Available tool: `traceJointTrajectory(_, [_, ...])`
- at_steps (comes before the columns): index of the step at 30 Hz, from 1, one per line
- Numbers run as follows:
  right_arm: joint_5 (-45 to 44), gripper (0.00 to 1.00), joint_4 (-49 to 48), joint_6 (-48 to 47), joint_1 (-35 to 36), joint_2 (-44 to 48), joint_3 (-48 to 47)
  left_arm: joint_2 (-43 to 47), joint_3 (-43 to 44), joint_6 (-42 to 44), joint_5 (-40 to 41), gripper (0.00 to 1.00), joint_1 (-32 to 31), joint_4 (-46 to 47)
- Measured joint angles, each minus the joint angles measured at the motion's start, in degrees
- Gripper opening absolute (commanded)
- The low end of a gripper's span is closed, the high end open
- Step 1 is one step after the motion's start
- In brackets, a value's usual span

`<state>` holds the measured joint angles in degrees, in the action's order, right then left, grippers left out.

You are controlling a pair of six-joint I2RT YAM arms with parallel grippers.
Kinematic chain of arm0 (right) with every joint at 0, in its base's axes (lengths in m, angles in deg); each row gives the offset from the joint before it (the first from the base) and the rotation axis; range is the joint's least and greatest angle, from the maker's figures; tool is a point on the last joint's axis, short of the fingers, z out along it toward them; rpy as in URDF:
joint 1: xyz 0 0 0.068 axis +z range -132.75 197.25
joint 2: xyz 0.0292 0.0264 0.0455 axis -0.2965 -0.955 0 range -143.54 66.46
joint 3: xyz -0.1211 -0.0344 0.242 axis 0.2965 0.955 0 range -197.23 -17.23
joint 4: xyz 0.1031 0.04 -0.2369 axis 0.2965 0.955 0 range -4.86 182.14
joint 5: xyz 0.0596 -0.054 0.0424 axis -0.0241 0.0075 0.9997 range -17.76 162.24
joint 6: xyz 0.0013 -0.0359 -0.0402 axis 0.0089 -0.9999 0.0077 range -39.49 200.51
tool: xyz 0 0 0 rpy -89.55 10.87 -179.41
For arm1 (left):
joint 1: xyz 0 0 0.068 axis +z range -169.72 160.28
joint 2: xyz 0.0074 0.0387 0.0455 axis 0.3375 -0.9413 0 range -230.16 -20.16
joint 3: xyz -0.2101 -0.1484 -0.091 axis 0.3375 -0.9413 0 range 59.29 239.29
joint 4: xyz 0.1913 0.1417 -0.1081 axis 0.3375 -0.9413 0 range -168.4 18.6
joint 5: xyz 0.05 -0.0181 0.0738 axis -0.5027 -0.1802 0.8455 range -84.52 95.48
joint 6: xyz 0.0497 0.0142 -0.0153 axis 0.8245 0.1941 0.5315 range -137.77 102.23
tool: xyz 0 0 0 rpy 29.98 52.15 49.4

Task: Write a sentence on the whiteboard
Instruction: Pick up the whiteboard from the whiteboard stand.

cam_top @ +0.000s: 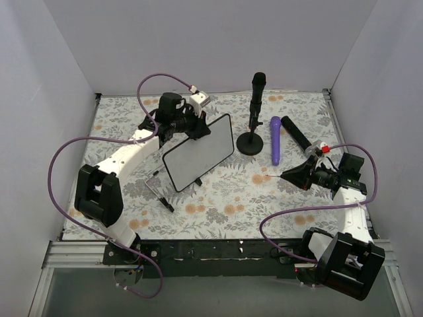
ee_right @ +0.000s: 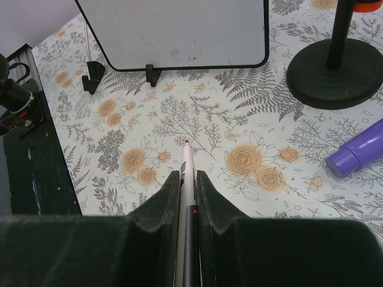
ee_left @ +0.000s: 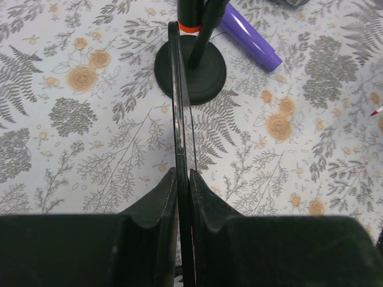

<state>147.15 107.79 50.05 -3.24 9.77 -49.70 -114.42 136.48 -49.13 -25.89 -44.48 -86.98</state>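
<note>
Whiteboard (standing), top edge between fingers of left gripper

From the left wrist the whiteboard is seen edge-on only, its face hidden. Its top is cut off in the right wrist view, where the pen is largely covered by the jaws of the right gripper and the purple microphone is cropped.

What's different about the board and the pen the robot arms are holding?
The whiteboard is wide, flat and blank; the marker is thin with a red tip. The left gripper pinches the whiteboard's upper edge; the right gripper grips the marker along its length. Both sit in shut jaws.
</note>
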Motion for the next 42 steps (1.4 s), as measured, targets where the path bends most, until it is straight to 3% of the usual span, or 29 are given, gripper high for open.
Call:
traceJointTrajectory(9, [-0.2, 0.01, 0.0, -0.2, 0.0, 0.0, 0.0, 0.3, 0.2, 3.7, 9.9, 0.29, -3.6, -0.6])
traceJointTrajectory(18, [-0.2, 0.01, 0.0, -0.2, 0.0, 0.0, 0.0, 0.4, 0.6, 3.7, 12.6, 0.35, -4.2, -3.4])
traceJointTrajectory(30, [-0.2, 0.01, 0.2, -0.4, 0.0, 0.0, 0.0, 1.2, 2.3, 1.8, 13.6, 0.29, -4.2, -9.8])
traceJointTrajectory(39, [-0.2, 0.01, 0.3, -0.4, 0.0, 0.0, 0.0, 1.4, 4.0, 0.5, 14.5, 0.14, -4.2, -14.8])
traceJointTrajectory(40, [-0.2, 0.01, 0.3, -0.4, 0.0, 0.0, 0.0, 1.4, 4.3, 0.3, 14.5, 0.10, -4.2, -15.5])
traceJointTrajectory(41, [-0.2, 0.01, 0.3, -0.5, 0.0, 0.0, 0.0, 1.4, 4.7, 0.2, 14.4, 0.00, -4.3, -16.4])
traceJointTrajectory(42, [-0.2, 0.01, 0.3, -0.5, 0.0, 0.0, 0.0, 1.3, 5.1, -0.1, 14.4, 0.00, -4.3, -17.3])
